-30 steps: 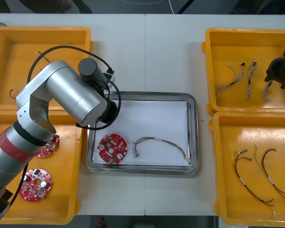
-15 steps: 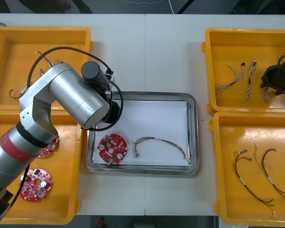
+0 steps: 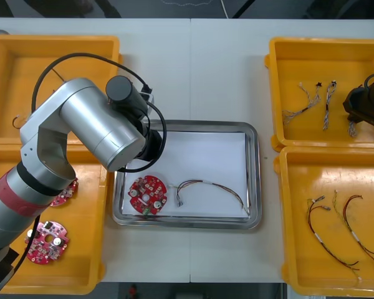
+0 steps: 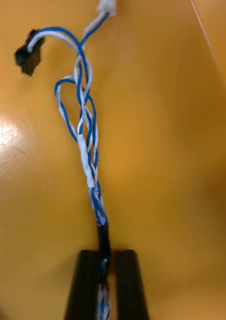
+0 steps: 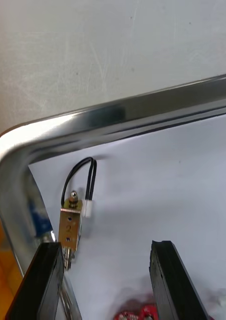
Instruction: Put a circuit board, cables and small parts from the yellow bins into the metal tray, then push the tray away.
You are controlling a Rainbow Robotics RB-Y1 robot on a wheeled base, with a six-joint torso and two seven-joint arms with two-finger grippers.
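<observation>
My right gripper [image 4: 103, 267] is down in the far right yellow bin [image 3: 299, 56], shut on a twisted blue and white cable [image 4: 87, 150] that runs out ahead of the fingers across the bin floor. In the front view that gripper [image 3: 364, 107] is a dark shape at the right edge. My left gripper [image 5: 105, 247] is open over the back left corner of the metal tray [image 3: 254, 180]. A small metal part [image 5: 70, 225] with a black wire loop lies on the white inside, just by one finger. A round red circuit board [image 3: 148, 195] and a red and yellow cable [image 3: 212, 189] lie in the tray.
The left arm [image 3: 103, 131] covers the tray's back left corner. Circuit boards [image 3: 47, 240] lie in the near left bin. More blue and white cables [image 3: 305, 103] lie in the far right bin, and red and yellow cables [image 3: 336, 230] in the near right bin [image 3: 287, 261].
The right gripper has shifted slightly nearer in its bin. The left arm has moved a little over the tray's back left corner.
</observation>
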